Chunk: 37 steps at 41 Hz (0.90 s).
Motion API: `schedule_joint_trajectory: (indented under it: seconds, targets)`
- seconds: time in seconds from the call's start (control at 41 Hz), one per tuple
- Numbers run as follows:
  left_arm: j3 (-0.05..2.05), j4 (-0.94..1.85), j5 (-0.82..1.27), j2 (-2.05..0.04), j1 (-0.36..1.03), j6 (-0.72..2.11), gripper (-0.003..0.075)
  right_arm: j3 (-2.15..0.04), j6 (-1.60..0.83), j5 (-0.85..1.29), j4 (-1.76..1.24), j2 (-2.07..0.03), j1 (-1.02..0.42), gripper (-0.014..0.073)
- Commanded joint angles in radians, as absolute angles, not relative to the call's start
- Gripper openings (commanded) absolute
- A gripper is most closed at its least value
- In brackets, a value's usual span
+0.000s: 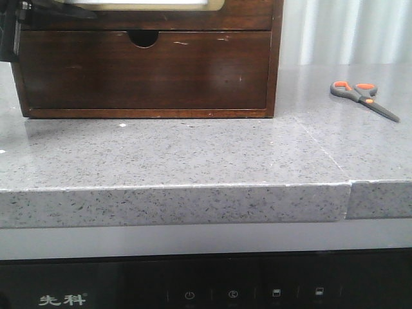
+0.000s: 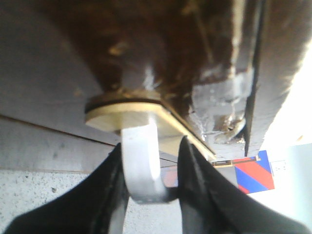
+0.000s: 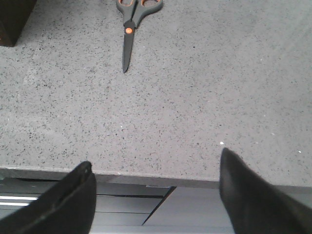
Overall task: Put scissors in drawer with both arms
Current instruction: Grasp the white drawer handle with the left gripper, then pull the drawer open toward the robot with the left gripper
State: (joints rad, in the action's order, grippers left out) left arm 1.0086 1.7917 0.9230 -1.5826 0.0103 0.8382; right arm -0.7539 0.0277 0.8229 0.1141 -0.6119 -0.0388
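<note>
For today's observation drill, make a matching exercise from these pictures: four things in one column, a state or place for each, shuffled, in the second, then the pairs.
1. scissors
2. left gripper
3. right gripper
4. notched drawer

A. open above the counter's front edge
B. closed, bottom of the cabinet
C. lying flat on the counter, right of the cabinet
D. fingers either side of a white metal handle

Pairs: 1-C, 2-D, 3-A, 4-B

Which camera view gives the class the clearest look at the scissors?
The front view: the scissors lie whole on the counter, right of the wooden cabinet. The right wrist view cuts off their handles at the frame edge. The left wrist view shows none of them.
</note>
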Motion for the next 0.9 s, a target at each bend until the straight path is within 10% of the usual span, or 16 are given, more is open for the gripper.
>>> schedule_joint_trajectory:
  seconds: [0.0,0.879]
  targets:
    - [1.034,1.860,1.011,-1.516,0.014,0.882,0.0110,-0.777,0.021,0.758,0.130,-0.620,-0.039,0.0550]
    - [0.472,1.860,1.055,-1.013,0.014,0.965,0.0170,-0.777,0.021,0.758,0.130,-0.620,-0.039,0.0550]
